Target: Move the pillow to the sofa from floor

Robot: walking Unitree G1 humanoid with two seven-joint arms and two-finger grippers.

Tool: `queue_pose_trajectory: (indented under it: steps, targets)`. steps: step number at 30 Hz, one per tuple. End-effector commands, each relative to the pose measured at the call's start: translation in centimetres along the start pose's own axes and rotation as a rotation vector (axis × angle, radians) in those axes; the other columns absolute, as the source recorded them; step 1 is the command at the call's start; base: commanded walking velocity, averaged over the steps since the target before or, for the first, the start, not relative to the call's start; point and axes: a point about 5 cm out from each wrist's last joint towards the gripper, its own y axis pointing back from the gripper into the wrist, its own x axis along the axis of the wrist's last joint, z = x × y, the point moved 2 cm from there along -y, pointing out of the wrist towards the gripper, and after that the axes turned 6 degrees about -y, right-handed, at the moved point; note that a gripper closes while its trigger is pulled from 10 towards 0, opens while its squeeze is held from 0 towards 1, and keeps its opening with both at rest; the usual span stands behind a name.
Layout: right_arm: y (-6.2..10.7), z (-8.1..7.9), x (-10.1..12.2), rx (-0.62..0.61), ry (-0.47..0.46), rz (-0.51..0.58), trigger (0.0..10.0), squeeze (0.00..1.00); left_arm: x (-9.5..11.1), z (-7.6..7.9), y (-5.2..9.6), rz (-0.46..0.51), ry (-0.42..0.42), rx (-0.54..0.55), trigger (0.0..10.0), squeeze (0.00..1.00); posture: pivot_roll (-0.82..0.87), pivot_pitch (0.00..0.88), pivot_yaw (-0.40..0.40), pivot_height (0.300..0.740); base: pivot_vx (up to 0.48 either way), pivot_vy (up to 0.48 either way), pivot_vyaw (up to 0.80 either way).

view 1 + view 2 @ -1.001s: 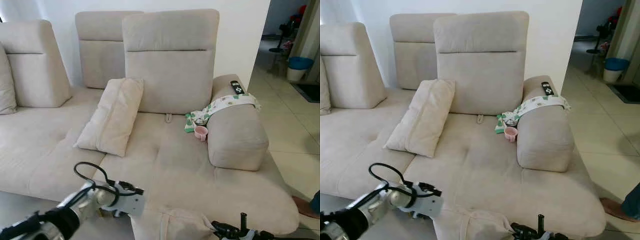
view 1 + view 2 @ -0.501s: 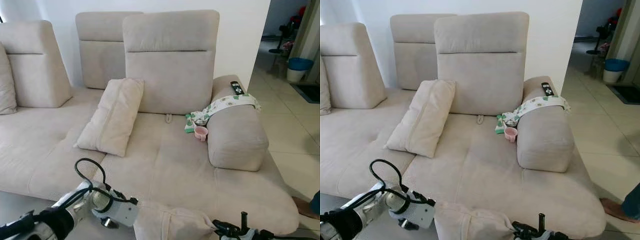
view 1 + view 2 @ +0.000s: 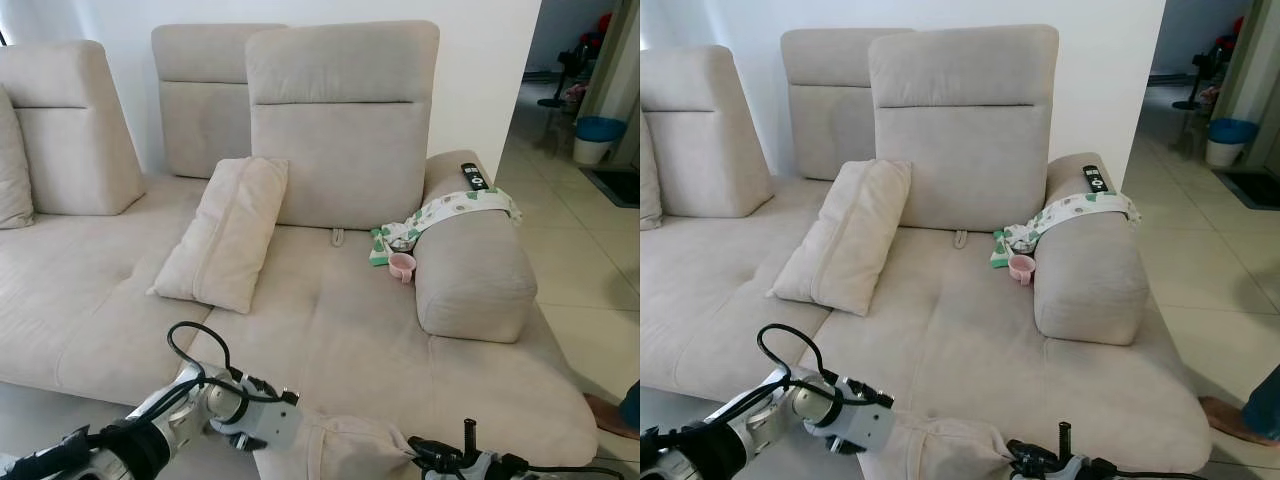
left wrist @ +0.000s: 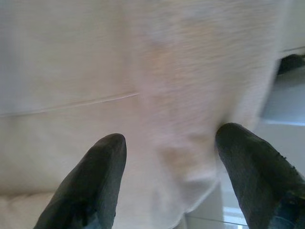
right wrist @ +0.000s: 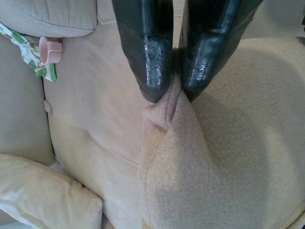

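Currently the beige fabric pillow [image 3: 350, 445] is hanging at the front edge of the beige sectional sofa [image 3: 380, 340], right pincer [image 5: 174, 93] pinching a fold of its cover with fingers closed. Left pincer [image 4: 167, 157] is straddling the pillow's other end, fingers spread. Small pink cup [image 3: 402, 266] is resting beside the armrest, contents unclear.

Beige fabric pillow [image 3: 345, 448], soft and rumpled, held low at the front edge of the sofa [image 3: 380, 340]; 1 corner is bunched into a fold between black fingertips [image 5: 151, 71]. The sofa is a beige sectional with tall back cushions, and a second matching pillow [image 3: 222, 233] leans upright on its seat.
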Motion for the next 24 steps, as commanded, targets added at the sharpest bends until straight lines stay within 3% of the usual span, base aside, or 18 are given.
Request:
queue_pose_trajectory:
  steps: [1, 8, 11, 20, 24]
  targets:
    - [-0.4, 0.2, 0.9, 0.003, 0.025, 0.037, 0.0, 0.00, -1.0, 0.2, 0.1, -0.041, 0.011, -0.005, 10.0, 0.00, 0.11, 0.000, 0.056, 0.565, 0.000, 0.000, 0.00]
    - [-0.3, 0.3, 0.8, 0.001, 0.028, 0.034, 0.0, 0.00, -1.9, 2.3, -0.3, -0.104, -0.013, -0.111, 10.0, 0.00, 0.10, 0.000, 0.053, 0.565, 0.000, 0.000, 0.00]
    - [-0.1, 0.2, 0.7, -0.003, 0.025, 0.029, 0.0, 0.00, -1.9, 4.1, -0.1, -0.095, -0.013, -0.226, 10.0, 0.00, 0.10, 0.000, 0.054, 0.565, 0.000, 0.000, 0.00]
    - [-0.2, 0.4, 0.9, -0.010, 0.025, 0.033, 0.0, 0.00, -1.5, 3.9, -0.3, -0.078, -0.007, -0.214, 10.0, 0.00, 0.10, 0.000, 0.052, 0.565, 0.000, 0.000, 0.00]
    - [-0.3, 0.5, 0.8, -0.012, 0.025, 0.032, 0.0, 0.00, -0.7, 3.0, -0.6, -0.048, 0.000, -0.153, 10.0, 0.00, 0.10, 0.000, 0.053, 0.565, 0.000, 0.000, 0.00]
